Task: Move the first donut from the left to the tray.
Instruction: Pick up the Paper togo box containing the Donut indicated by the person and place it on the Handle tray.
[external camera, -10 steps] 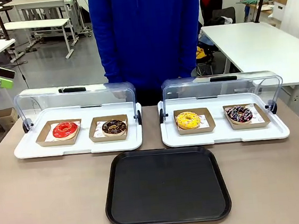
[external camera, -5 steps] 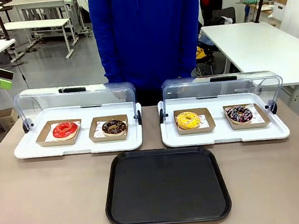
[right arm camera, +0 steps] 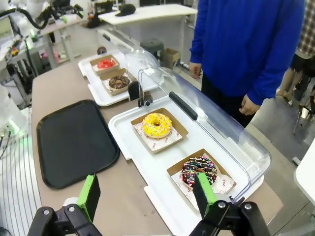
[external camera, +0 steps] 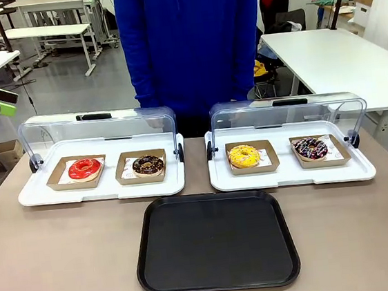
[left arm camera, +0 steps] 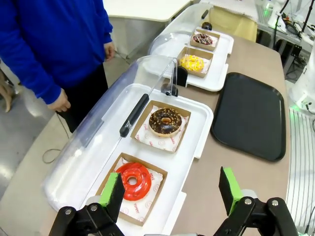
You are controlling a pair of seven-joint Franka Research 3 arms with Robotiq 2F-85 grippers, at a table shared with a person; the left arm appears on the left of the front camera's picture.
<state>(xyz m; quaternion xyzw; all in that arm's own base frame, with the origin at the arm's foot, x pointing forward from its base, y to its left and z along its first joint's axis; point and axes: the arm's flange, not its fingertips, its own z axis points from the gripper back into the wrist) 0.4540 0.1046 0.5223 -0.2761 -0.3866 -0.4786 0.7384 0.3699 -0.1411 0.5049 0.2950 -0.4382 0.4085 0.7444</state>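
step: approach not yet begun; nothing has been picked up, the red donut (external camera: 84, 168) is judged untouched.
left gripper (left arm camera: 171, 191): jaws spread wide, nothing held; hung above the bench (external camera: 67, 256), well apart from the donut, at 10 o'clock of it in the front view.
right gripper (right arm camera: 146, 194): jaws wide apart, nothing held.
donut place: seated in a cardboard holder (external camera: 57, 179) on the left white tray (external camera: 29, 196), at 9 o'clock of the chocolate donut (external camera: 148, 165), at 10 o'clock of the black tray (external camera: 216, 240).
lid (external camera: 95, 131): clear dome, swung back; donut uncovered.
next move: descent over the donut is called for, jaws closed on the ring or holder edges, then a carry toward 4 o'clock.
materials: glaze glossy, likely sticky and soft; holder thin brown card, shallow, square; black tray flat matte plastic, rounded corners, low rim.
risk: glaze could be dented by a hard squeeze.
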